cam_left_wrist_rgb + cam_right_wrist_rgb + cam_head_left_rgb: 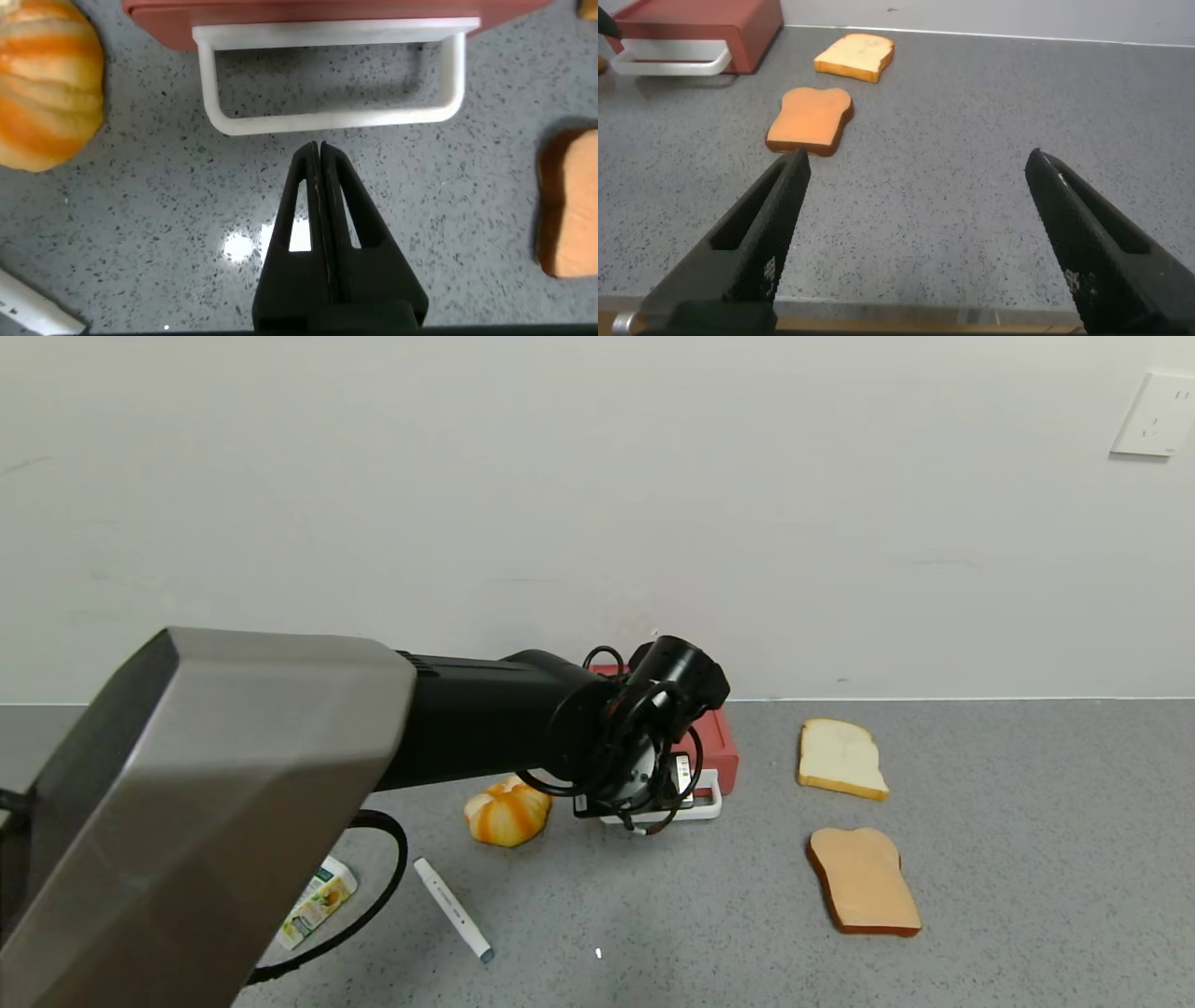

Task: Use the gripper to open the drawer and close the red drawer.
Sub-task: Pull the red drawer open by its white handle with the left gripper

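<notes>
The coral-red drawer [719, 747] stands near the wall, its white loop handle [705, 807] facing forward. In the left wrist view the handle [327, 119] juts from the drawer's front [308, 11], and the tray looks pushed in. My left gripper [644, 812] hangs over the handle, hiding most of the drawer. Its fingers are shut, and the gripper [318, 147] has its tips just short of the handle bar, outside the loop and holding nothing. My right gripper [915, 163] is open and empty, low over the table, far from the drawer [701, 23].
An orange-and-white pumpkin [507, 812] lies just left of the handle. A white bread slice [840, 758] and a toast slice [864, 880] lie to the right. A white marker [453, 908] and a small carton [319, 901] lie front left.
</notes>
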Robot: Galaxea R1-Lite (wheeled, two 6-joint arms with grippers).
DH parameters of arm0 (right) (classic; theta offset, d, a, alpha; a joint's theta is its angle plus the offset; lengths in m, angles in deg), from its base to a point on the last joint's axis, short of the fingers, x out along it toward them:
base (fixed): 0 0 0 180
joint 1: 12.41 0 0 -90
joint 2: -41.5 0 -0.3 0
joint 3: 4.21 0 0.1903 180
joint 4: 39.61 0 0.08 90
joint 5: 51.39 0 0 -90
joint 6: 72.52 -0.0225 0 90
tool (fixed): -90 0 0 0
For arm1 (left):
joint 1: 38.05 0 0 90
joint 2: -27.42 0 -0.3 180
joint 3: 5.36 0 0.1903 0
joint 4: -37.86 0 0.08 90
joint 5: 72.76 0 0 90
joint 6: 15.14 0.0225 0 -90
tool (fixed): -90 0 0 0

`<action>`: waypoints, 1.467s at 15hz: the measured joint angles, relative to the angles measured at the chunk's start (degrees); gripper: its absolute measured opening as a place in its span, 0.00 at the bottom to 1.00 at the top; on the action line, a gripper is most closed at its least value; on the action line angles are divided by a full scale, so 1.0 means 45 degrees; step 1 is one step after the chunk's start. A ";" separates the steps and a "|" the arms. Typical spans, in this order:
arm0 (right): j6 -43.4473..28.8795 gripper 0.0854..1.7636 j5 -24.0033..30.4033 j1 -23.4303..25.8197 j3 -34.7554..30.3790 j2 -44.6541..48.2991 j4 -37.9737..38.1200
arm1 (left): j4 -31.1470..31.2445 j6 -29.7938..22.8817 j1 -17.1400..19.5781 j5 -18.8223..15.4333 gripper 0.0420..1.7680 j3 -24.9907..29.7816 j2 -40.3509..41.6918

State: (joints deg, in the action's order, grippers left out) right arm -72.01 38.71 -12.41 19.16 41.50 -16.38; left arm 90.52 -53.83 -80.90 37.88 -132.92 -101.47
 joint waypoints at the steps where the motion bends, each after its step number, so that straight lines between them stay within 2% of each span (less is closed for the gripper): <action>1: 0.0000 0.96 0.0000 0.0000 0.0000 0.0000 0.0000 | -0.0190 -0.0033 0.0005 0.0005 0.04 -0.0084 -0.0209; 7: 0.0003 0.96 -0.0005 0.0000 0.0000 0.0000 0.0005 | -0.1384 -0.0247 -0.0008 0.0005 0.04 -0.0214 -0.0918; 13: 0.0000 0.97 0.0000 0.0000 0.0000 0.0000 0.0000 | -0.1463 -0.0130 -0.0024 0.0276 0.04 -0.0642 -0.1536; 22: 0.0000 0.97 -0.0011 0.0000 0.0000 0.0000 0.0005 | -0.1352 -0.0146 -0.0003 0.0276 0.04 -0.0948 -0.2021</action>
State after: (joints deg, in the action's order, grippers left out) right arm -72.01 38.66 -12.41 19.16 41.50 -16.36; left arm 84.44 -54.49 -80.91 39.12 -137.18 -110.56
